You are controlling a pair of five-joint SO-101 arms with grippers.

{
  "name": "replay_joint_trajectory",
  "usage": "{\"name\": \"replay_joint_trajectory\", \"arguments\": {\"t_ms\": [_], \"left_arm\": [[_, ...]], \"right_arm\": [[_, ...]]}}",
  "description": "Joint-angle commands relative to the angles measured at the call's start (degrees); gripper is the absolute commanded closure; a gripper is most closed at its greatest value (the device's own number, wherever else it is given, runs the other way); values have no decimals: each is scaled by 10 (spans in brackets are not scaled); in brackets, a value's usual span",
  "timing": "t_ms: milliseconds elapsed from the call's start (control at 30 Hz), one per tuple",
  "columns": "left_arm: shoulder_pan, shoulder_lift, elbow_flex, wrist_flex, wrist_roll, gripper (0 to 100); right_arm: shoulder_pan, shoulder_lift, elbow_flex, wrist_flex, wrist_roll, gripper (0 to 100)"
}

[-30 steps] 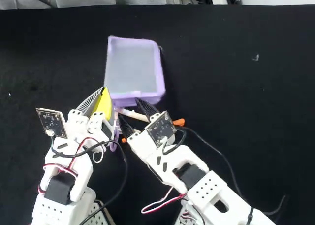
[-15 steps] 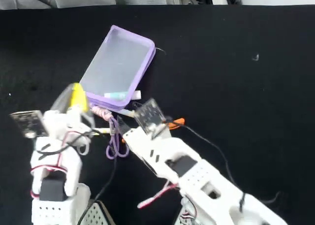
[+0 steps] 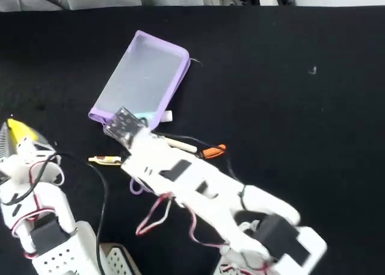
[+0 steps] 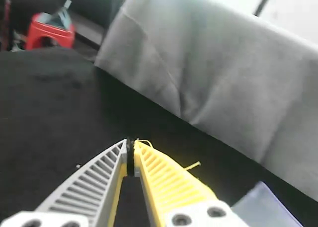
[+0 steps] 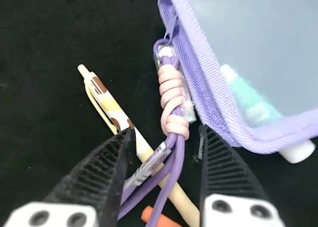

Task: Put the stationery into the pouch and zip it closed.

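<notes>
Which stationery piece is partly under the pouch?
The teal pen: its body lies underneath and shows through the pouch's clear face, white end sticking out. The cream spotted pen and the orange piece lie outside on the table.

High camera looks down on the black table (image 3: pixel 301 106) from 6 o'clock. Left wrist camera faces low across it toward grey fabric (image 4: pixel 223 78). Right wrist camera sits close over the purple pouch (image 5: pixel 238 48), which the high view shares at 11 o'clock.
</notes>
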State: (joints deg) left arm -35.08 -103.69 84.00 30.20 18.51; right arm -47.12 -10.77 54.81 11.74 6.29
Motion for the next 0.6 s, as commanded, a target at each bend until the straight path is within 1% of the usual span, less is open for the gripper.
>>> {"name": "replay_joint_trajectory", "arguments": {"t_ms": [0, 67, 133, 233, 400, 567], "left_arm": [[-36, -10, -20, -29, 6, 967], [-50, -10, -17, -32, 6, 967], [-58, -10, -17, -32, 6, 967], [-65, -10, -17, -32, 6, 968], [-65, -10, -16, -29, 6, 968], [-65, -10, -16, -30, 6, 968]], "right_arm": [[-6, 58, -104, 63, 5, 804], [-6, 73, -122, 76, 10, 804], [-5, 83, -138, 72, 33, 804], [-2, 91, -156, 33, 68, 804], [-16, 130, -169, 23, 69, 804], [-7, 185, -252, 84, 69, 804]]}}
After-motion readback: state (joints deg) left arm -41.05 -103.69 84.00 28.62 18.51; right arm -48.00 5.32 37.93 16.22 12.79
